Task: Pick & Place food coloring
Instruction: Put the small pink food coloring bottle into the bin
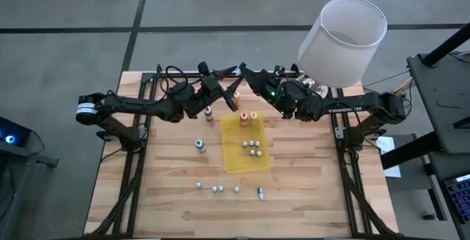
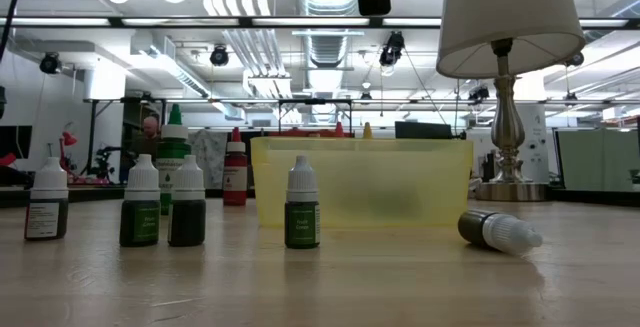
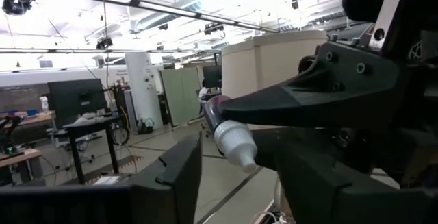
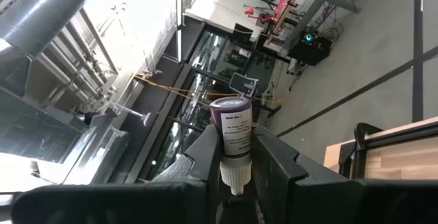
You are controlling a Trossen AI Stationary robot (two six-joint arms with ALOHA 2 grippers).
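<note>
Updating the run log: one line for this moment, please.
right hand: shut on bottle, aloft | left hand: open, facing bottle | likely next: handover

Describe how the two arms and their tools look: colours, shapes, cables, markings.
Both arms are dark, jointed links. The left arm ends in a pale, ringed cap at its base; the right arm carries white lettering along one link, too small to read, and a green light near its wrist. Black cables loop beside the left tool. The right tool has angular, wedge-shaped black fingers with screw heads.
</note>
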